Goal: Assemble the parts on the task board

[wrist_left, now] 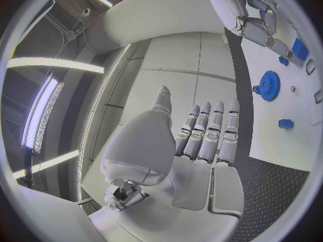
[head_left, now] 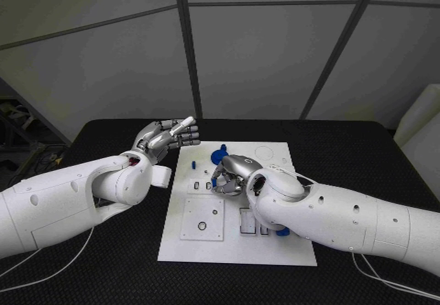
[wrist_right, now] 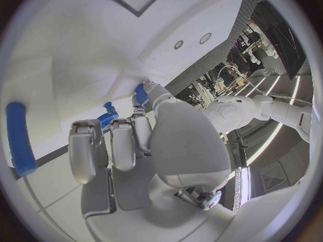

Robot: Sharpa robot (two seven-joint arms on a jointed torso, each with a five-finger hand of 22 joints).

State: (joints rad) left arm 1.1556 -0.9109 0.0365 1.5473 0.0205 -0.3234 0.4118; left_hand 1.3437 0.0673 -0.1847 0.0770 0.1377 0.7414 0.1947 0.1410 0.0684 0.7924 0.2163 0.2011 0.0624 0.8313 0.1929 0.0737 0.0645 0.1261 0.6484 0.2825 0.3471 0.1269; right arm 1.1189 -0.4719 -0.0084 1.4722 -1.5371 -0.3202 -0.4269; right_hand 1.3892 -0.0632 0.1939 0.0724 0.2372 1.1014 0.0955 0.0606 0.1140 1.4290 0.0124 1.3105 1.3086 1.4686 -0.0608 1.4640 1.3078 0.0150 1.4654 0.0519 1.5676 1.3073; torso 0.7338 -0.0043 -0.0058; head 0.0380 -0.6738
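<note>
From the head camera I see my right hand (head_left: 231,176) curled down over the middle of the white task board (head_left: 236,244), its fingers bent in toward the board surface. In the right wrist view a small blue part (wrist_right: 141,94) sits right at the fingertips (wrist_right: 137,125) and a blue toothed piece (wrist_right: 107,118) shows just beside them, but I cannot tell whether the fingers actually hold either one or only rest against them. A blue gear (head_left: 218,154) stands on the board just beyond that hand, toward the far edge, and a small blue peg (head_left: 193,162) lies on the board to its left. Another blue part (head_left: 282,232) peeks out from under my right forearm near the board's right side, and the forearm hides much of that stretch. A long blue bar (wrist_right: 21,139) stands upright on the board in the right wrist view. My left hand (head_left: 170,135) is raised off the board's far left corner, fingers straight and close together, thumb apart, nothing in it. The left wrist view shows the same released fingers (wrist_left: 210,132), with the gear (wrist_left: 269,85) and a blue block (wrist_left: 286,123) well apart from them on the board.
</note>
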